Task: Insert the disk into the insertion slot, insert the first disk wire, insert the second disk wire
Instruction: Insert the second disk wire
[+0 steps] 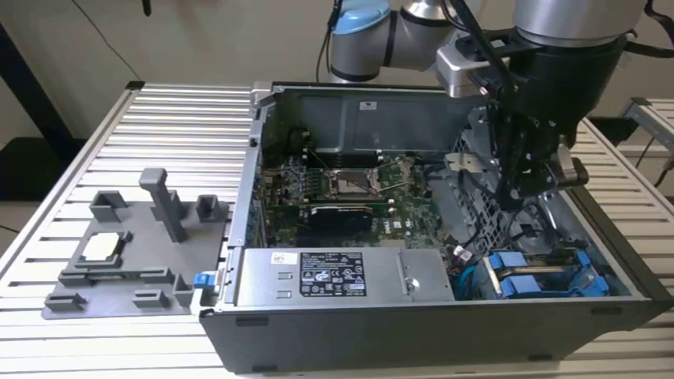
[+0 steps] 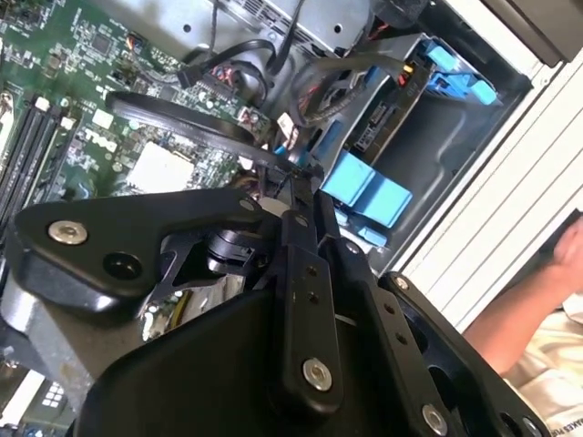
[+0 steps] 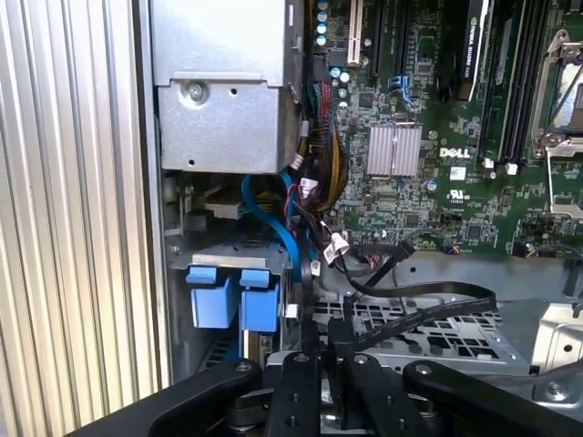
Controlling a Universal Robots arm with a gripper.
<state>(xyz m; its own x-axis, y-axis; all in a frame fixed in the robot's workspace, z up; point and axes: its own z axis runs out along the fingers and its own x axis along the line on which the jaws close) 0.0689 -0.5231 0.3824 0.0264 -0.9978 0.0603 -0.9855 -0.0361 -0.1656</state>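
Pinching the disk wire (image 2: 182, 114), gripper (image 2: 293, 177) jaws look clamped on its black end. Disk (image 3: 258, 299) sits in insertion slot (image 3: 223, 258), just ahead of tips. Hold plug square w/ socket, ease in slow, no twist.

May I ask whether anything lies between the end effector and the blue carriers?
Yes, loose cables: a black flat cable loops close to the end effector, and a blue cable hangs beside the blue carriers.

The end effector (image 3: 321, 364) is matt black with bright metal screws. Just beside it, the blue carrier ends (image 3: 232, 300) are smooth, faintly glossy plastic in a dull grey sheet-metal drive cage (image 3: 223, 257). The worktop (image 1: 169, 103) beneath is ribbed satin metal.
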